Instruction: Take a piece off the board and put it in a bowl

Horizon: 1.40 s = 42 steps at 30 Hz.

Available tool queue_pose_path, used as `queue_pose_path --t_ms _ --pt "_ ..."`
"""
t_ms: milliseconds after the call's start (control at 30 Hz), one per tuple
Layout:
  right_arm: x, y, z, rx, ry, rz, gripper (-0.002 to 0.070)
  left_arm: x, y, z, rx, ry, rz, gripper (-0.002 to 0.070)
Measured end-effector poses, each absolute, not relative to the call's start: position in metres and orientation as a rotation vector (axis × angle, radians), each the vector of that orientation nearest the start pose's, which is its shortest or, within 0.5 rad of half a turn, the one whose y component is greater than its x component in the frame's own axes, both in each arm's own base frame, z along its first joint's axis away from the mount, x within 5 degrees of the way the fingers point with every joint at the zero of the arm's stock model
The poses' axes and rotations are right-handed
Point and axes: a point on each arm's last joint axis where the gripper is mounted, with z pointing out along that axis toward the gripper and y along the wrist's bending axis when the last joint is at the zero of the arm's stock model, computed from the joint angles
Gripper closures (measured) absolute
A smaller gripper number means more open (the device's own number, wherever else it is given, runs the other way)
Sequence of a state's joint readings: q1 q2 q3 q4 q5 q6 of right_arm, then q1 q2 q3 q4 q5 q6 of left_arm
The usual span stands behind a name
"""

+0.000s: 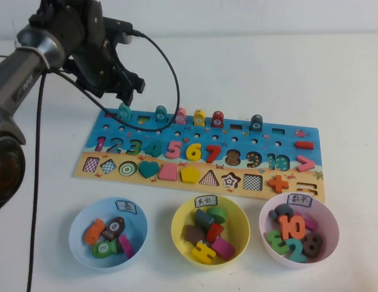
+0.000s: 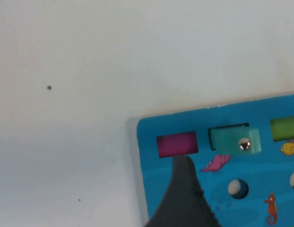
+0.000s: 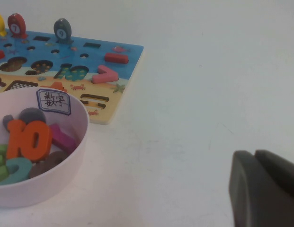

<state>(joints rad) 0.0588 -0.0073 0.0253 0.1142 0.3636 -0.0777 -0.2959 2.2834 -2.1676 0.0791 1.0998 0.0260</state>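
The teal-green fish piece stands upright in a slot at the far left corner of the board. My left gripper hangs open just above and behind it, not touching it. In the left wrist view the piece lies beyond one dark finger that hovers over the board; the other finger is out of frame. The light blue bowl with a white label sits in front of the board's left end. My right gripper is shut and empty over bare table, to the right of the board.
Several more fish pieces stand along the board's far edge, the nearest a darker teal one. A yellow bowl and a pale pink bowl of pieces stand beside the blue one. A black cable loops over the board.
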Motion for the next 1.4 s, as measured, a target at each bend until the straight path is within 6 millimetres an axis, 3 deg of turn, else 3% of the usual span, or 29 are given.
queue_pose_path --t_ms 267,500,733,1133,1400 --pt "0.053 0.007 0.173 -0.056 1.863 0.099 0.0694 0.494 -0.144 0.212 0.468 2.676 0.025 0.0254" --pt "0.053 0.007 0.173 -0.056 1.863 0.099 0.0694 0.5 -0.148 0.198 0.459 2.663 -0.017 0.0323" --pt "0.053 0.007 0.173 -0.056 1.863 0.099 0.0694 0.5 -0.15 0.197 0.46 2.653 -0.045 0.0481" --pt "0.053 0.007 0.173 -0.056 1.863 0.099 0.0694 0.5 -0.149 0.197 0.452 2.663 -0.054 0.0481" --pt "0.053 0.007 0.173 -0.056 1.863 0.099 0.0694 0.5 -0.149 0.217 0.452 2.677 -0.053 0.0481"
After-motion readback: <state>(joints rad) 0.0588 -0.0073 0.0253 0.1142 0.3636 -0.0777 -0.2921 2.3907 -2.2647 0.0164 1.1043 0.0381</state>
